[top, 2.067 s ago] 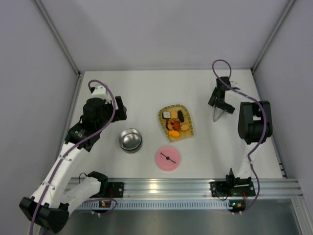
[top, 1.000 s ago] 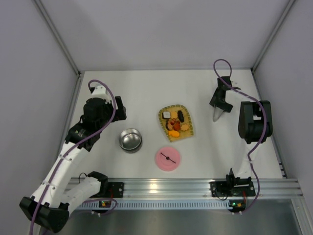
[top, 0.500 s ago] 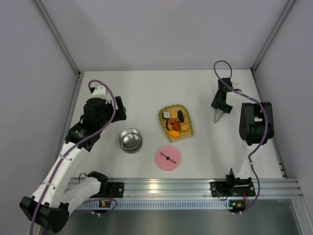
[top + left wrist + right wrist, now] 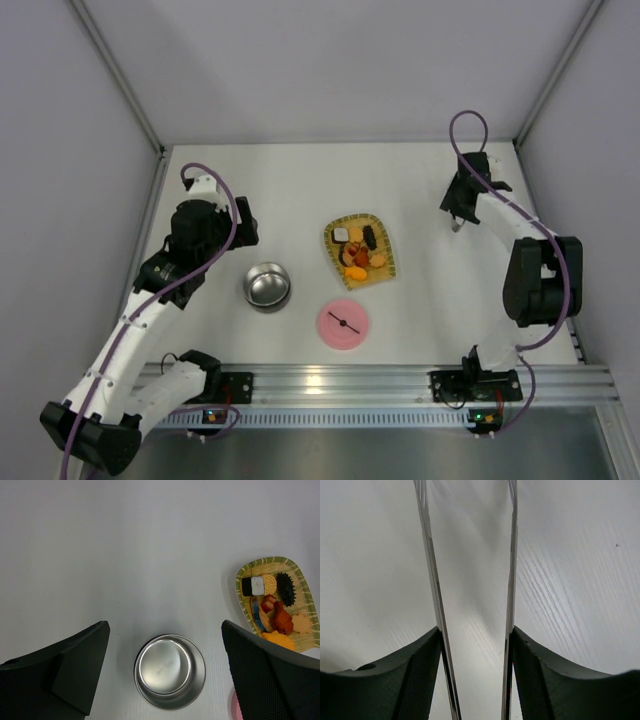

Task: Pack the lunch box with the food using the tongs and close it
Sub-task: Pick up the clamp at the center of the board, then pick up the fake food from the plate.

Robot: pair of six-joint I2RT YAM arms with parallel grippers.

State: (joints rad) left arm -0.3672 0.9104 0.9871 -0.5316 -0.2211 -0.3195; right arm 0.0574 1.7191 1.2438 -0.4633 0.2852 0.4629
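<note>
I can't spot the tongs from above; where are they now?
The tongs stand between the right gripper's fingers in the right wrist view, one arm against each finger. From above, that is the table's far right, beyond the yellow tray.

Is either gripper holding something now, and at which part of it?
The right gripper holds the tongs, squeezing the outer sides of their two narrow arms. The left gripper holds nothing.

The food [image 4: 358, 252] lies on the tray [image 4: 329, 240], the lunch box [image 4: 267, 286] to its near left, the lid [image 4: 343, 323] before it. The tongs [image 4: 434, 590] are well right.
</note>
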